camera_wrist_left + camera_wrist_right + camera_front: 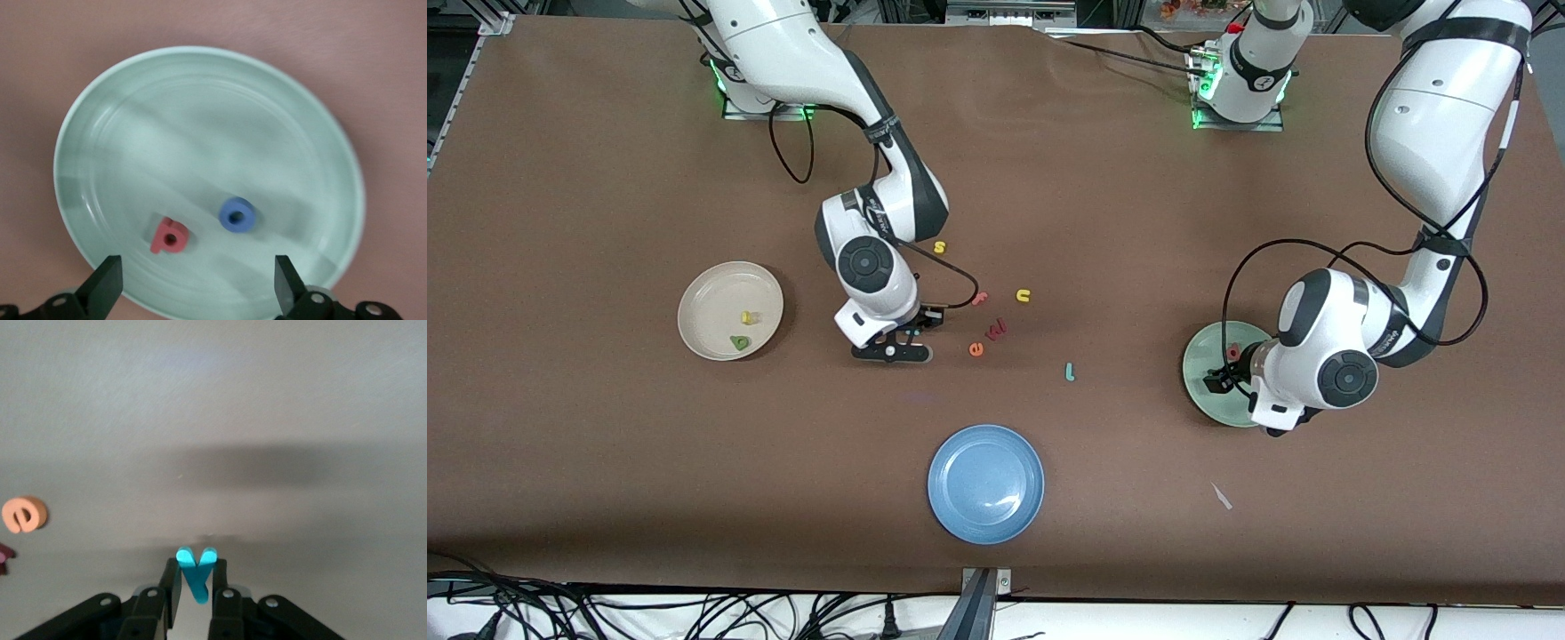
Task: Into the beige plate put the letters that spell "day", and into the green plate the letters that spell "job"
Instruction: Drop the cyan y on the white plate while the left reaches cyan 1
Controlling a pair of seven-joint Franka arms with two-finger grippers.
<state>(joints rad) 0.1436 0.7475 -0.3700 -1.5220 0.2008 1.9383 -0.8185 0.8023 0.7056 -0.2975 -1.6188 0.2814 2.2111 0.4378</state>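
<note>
Holding the teal "y" (195, 577): right gripper (900, 342) is clamped across its forked arms, low over bare table between the beige plate (710, 302) and the loose letters. Foam looks light, soft and squashy; the pinch is across the forked arms, which could flex.

Beige plate, toward the right arm's end, already has the yellow "a" (748, 316) and the dark green "d" (739, 341) in it, so "y" is the last for that plate. Path from gripper to plate looks free of obstacles.

Mid-table clutter: yellow "s" (940, 247), pink "f" (980, 299), yellow "u" (1024, 295), a dark red letter (997, 328), orange "e" (976, 349). None needed. Blue plate (986, 483) sits nearer the front camera, unused.

Teal "j" (1069, 372) lies alone on the table, apart from the clutter and easy to reach; it's thin, so pinch across the straight shank.

Green plate (120, 120), toward the left arm's end, holds the red "b" (169, 237) and the blue "o" (237, 215), side by side, not touching. Left gripper (193, 287) hovers over that plate, fingers spread wide, empty.
</note>
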